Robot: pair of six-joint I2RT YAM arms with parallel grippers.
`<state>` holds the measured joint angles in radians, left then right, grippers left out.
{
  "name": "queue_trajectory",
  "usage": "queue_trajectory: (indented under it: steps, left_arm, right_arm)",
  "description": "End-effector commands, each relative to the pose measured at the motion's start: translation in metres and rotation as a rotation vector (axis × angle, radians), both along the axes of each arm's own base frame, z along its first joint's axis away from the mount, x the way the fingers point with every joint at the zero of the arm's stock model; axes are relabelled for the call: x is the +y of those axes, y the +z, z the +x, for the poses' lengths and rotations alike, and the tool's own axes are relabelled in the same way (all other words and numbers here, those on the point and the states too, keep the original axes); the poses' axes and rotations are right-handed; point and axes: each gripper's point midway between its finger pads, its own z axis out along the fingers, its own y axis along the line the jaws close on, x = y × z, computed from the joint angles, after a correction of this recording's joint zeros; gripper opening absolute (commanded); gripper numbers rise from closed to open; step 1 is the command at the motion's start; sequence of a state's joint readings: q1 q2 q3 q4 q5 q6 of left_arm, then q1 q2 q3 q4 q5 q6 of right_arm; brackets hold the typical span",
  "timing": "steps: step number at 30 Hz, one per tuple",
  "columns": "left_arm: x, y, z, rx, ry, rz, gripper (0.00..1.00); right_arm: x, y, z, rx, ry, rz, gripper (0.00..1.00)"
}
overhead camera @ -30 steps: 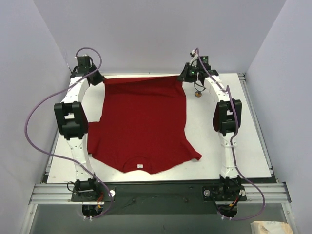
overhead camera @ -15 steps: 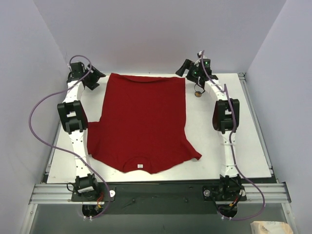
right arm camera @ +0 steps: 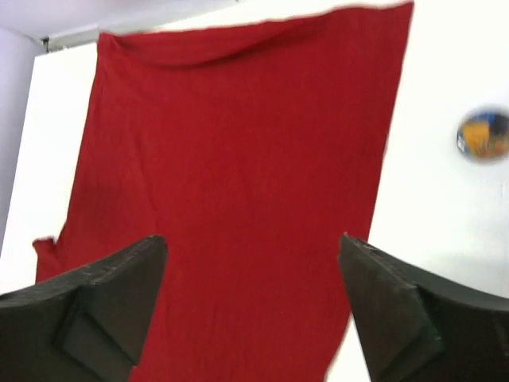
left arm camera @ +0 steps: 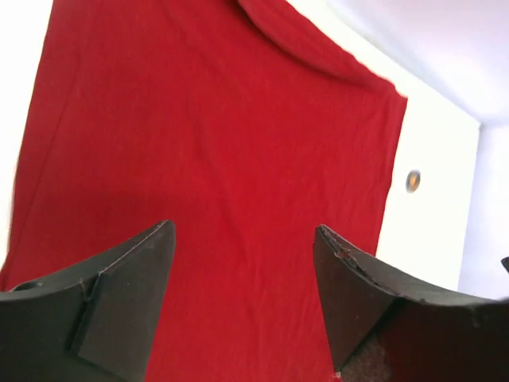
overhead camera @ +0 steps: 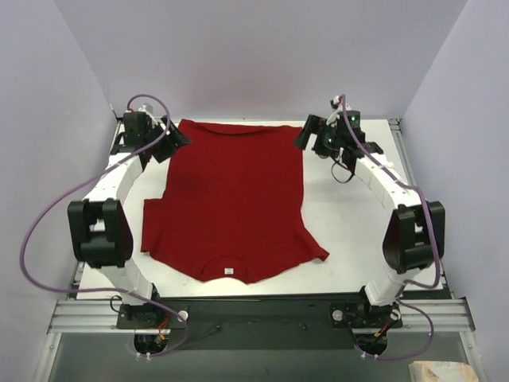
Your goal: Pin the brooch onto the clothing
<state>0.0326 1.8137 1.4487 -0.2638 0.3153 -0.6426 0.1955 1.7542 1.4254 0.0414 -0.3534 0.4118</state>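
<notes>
The clothing (overhead camera: 231, 199), a deep-red T-shirt, lies spread flat on the table with its collar label (overhead camera: 228, 270) at the near edge. My left gripper (overhead camera: 178, 137) hovers open over the shirt's far left hem corner, nothing between its fingers (left arm camera: 243, 227). Over the far right hem corner my right gripper (overhead camera: 306, 132) is also open and empty (right arm camera: 253, 237). The brooch (right arm camera: 483, 134), small, round, orange and blue, rests on the white table just right of the shirt's edge (left arm camera: 413, 181). In the top view my right arm hides it.
The white table (overhead camera: 358, 231) has bare surface right of the shirt and a narrower strip on its left. Lilac walls close in at the back and both sides. A cable loop (overhead camera: 342, 171) hangs from my right wrist.
Both grippers were shut on the shirt's far hem corners and have opened, letting go. The hem now lies flat. Both arms have drawn back, their elbows swung toward the near side.
</notes>
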Motion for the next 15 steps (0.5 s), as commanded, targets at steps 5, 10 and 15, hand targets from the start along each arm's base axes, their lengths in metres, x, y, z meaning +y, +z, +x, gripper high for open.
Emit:
queue_trajectory:
  steps: [5,10,15]
  left_arm:
    - [-0.036,-0.033,-0.108,0.080,-0.096,0.187,0.78]
    - [-0.064,-0.057,-0.163,0.116,-0.184,0.190,0.77]
    - [-0.082,-0.065,-0.196,0.128,-0.243,0.189,0.76]
  right_arm:
    - [-0.038,-0.115,-0.142,0.421,-0.084,-0.130,0.85]
    - [-0.074,-0.141,-0.196,0.537,-0.178,-0.246,0.82]
    - [-0.081,-0.158,-0.228,0.656,-0.213,-0.255,0.62]
